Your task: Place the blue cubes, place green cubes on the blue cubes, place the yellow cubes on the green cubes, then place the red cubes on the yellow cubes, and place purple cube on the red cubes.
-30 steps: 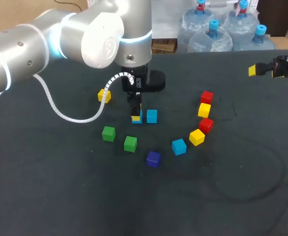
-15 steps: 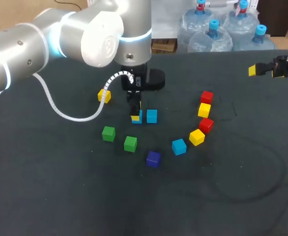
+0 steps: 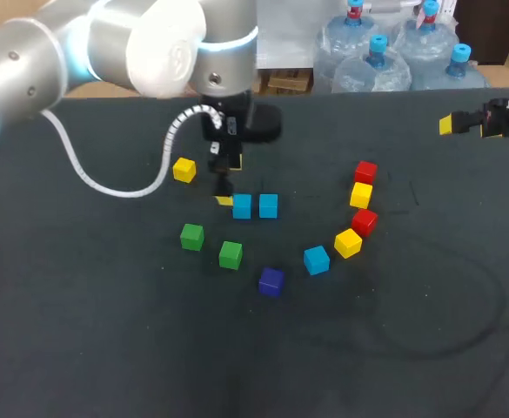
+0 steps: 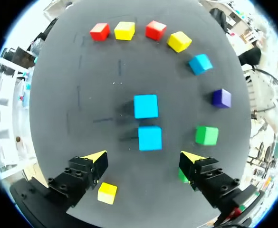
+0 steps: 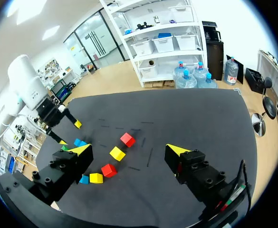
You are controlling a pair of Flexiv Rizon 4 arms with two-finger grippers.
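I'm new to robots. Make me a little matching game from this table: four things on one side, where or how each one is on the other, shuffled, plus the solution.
Things:
1. left gripper
2. right gripper
3. purple cube
4. pair of blue cubes

Places or states:
A. on the table between a green cube and a lone blue cube
B. open, off to the right, far from every cube
C. side by side, a little apart, nothing on top
D. open, close beside two blue cubes

Pairs: 1-D, 2-B, 3-A, 4-C.

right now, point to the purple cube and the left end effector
purple cube [image 3: 271, 278], head view, top face
left end effector [image 4: 144, 158], left wrist view, midway between its fingertips
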